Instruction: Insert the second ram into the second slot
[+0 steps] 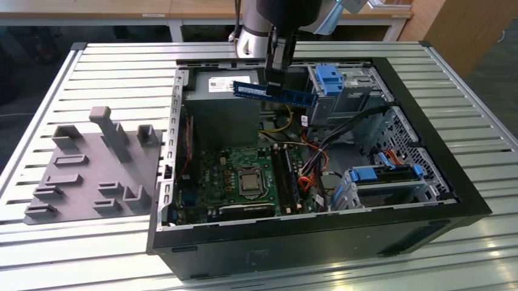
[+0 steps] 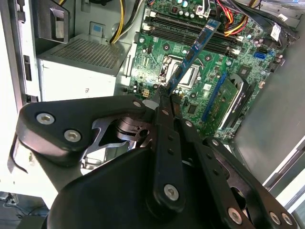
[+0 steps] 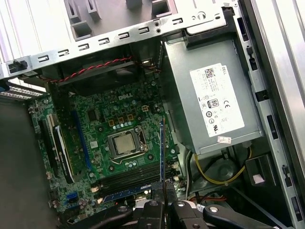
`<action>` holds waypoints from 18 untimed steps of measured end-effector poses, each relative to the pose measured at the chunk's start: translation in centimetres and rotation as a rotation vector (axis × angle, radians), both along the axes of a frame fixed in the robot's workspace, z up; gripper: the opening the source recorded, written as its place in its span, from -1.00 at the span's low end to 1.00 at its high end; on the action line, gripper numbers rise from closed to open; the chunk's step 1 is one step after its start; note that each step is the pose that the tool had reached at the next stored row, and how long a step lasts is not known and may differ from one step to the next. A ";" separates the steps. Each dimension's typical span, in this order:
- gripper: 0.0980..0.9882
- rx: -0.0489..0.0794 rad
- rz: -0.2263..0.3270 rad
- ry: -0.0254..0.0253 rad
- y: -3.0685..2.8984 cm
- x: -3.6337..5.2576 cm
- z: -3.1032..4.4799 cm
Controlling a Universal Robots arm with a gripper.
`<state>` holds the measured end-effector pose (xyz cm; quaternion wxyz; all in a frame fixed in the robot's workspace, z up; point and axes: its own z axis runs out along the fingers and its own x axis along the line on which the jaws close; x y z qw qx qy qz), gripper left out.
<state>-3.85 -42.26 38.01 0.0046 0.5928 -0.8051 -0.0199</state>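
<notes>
Hand [image 2: 167, 97] clamped on second ram [image 2: 196, 46]: thin narrow blue stick, dark chips, held above motherboard [image 1: 217, 174].

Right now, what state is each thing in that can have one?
gripper, shut on the second ram, above the computer case.
second ram, held in the air, not inserted.
computer case, lying on its side, panel off, inside exposed.
processor, bare, no cooler on it.
</notes>
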 end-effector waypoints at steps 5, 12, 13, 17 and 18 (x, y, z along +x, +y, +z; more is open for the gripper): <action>-0.92 0.000 -0.005 0.0000 0.00 0.00 0.00; -0.92 0.000 -0.014 0.0000 0.00 0.00 0.00; -0.92 0.000 -0.016 0.0000 0.00 0.00 0.00; -0.92 0.000 -0.021 0.0000 0.00 0.00 0.00; -0.92 0.000 -0.022 0.0000 0.00 0.00 0.00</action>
